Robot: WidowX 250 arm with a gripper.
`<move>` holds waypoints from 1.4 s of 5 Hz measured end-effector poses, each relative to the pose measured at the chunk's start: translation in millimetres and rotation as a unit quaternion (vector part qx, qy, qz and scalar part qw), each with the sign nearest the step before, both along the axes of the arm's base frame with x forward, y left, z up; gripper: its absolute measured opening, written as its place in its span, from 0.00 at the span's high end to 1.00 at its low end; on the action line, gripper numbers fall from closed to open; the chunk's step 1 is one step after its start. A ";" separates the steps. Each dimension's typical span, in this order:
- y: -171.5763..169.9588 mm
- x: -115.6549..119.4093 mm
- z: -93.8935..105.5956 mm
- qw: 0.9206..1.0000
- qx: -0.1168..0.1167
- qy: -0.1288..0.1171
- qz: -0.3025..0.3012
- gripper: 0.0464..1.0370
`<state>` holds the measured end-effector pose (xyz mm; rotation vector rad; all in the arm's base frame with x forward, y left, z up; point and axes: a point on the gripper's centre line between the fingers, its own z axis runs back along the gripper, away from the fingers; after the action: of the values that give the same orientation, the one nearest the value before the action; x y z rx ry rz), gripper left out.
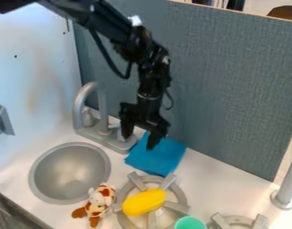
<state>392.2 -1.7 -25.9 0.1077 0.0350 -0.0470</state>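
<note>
While my claw [141, 136] hung with its fingers spread wide at the cloth [154, 159], I saw that bright blue, roughly square piece lying between the faucet [80, 101] and the burner [136, 181], which bore an oblong yellow toy [144, 202].

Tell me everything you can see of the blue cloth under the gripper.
The blue cloth looks like soft, plain fabric, perhaps folded, in a roughly four-sided shape. It lies nearly flat on the white counter, between the faucet and the nearest burner, beside the grey-blue panel. The black gripper hangs over its upper part with jaws apart, hiding some of it; whether they touch it, I cannot tell.
</note>
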 end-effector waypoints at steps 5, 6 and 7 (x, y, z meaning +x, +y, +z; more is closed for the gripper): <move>0.6 32.8 -49.4 0.993 0.058 -0.053 0.091 0.04; 2.3 36.8 -49.9 0.989 0.064 -0.059 0.120 0.04; 3.8 38.7 -55.2 0.988 0.068 -0.058 0.129 0.04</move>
<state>430.8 2.0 -81.1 0.2409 -0.0645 0.2212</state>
